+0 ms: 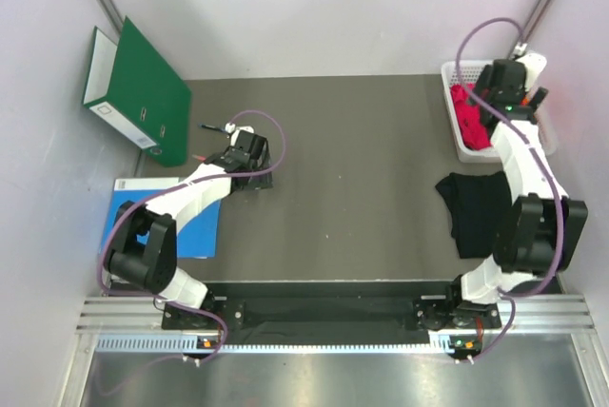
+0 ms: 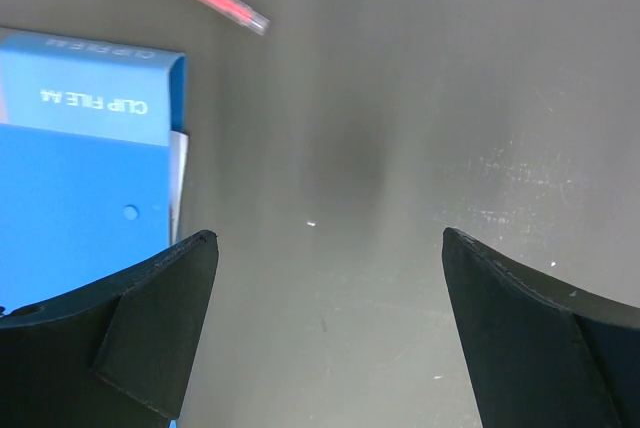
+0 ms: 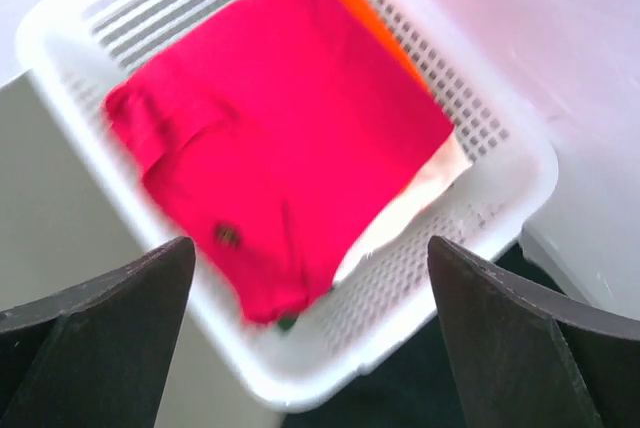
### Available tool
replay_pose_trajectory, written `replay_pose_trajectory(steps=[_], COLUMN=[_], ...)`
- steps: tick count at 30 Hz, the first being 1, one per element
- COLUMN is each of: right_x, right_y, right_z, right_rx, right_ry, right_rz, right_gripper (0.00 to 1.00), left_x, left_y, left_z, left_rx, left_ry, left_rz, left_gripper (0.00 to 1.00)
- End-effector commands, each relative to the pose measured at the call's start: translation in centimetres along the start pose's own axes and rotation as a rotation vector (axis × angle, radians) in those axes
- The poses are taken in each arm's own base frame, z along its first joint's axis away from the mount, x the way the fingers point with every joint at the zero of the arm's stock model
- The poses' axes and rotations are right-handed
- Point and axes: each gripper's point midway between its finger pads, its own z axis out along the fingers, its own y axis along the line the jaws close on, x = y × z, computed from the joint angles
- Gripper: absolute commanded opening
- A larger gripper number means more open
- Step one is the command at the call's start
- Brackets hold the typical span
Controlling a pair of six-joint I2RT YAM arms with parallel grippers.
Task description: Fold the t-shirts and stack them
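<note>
We find the crimson red cloth t-shirt (image 3: 280,138) lying atop the bright orange t-shirt (image 3: 375,28) in the white perforated plastic basket (image 3: 480,118), and the black cloth t-shirt (image 1: 476,212) nearby on the dark table (image 1: 362,160). The right gripper (image 3: 310,248) hovers above the basket and the left gripper (image 2: 330,238) over bare table, both with jaws wide apart and empty. We judge that a deep pinch could catch both layers or snag the lattice, dragging the basket.

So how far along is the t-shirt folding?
Done: nothing stacked yet; the black t-shirt lies folded on the table. In hand: the open right gripper hovers over the red t-shirt in the white basket. Still to do: the rest of the folding, including the orange t-shirt beneath.
</note>
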Motion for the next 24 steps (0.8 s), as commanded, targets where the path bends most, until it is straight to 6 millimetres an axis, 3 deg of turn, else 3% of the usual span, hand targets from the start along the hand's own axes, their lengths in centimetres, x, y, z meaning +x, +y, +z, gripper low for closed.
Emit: replay_pose_trajectory(steps=[1, 2, 3, 12, 15, 17, 19, 22, 24], right_x=[1.3, 0.7, 2.0, 5.9, 6.9, 6.9, 6.6, 4.7, 2.4], right_y=[0.8, 1.0, 1.2, 2.1, 1.8, 1.8, 1.4, 1.3, 1.1], right_z=[4.4, 5.0, 6.2, 11.1, 11.9, 11.9, 11.7, 10.1, 7.9], right_rx=[-0.059, -0.063, -0.055, -0.055, -0.037, -0.044, -0.029, -0.047, -0.063], right_ry=[0.114, 0.112, 0.146, 0.245, 0.274, 0.27, 0.256, 0.202, 0.131], right_rz=[0.056, 0.062, 0.055, 0.064, 0.062, 0.067, 0.077, 0.103, 0.129], right_gripper=[1.0, 1.0, 1.0, 0.97, 0.82, 0.48, 0.0, 0.0, 0.0], left_x=[-1.4, -1.3, -1.3, -0.9, -0.9, -1.1, -1.1, -0.9, -0.7], left_y=[-1.1, -1.1, -1.0, -0.8, -0.6, -0.5, -0.5, -0.4, -0.4], left_z=[0.1, 0.1, 0.2, 0.3, 0.2, 0.1, 0.1, 0.1, 0.1], left_rx=[0.025, 0.023, 0.017, 0.008, 0.002, -0.002, -0.004, -0.009, -0.009], left_ry=[-0.012, -0.007, -0.006, 0.005, 0.001, -0.004, -0.005, -0.001, 0.005], left_rz=[-0.017, -0.015, -0.012, -0.002, -0.006, -0.007, -0.007, -0.011, -0.013], left_gripper=[0.98, 0.98, 0.98, 0.98, 0.98, 0.98, 0.98, 0.98, 0.98])
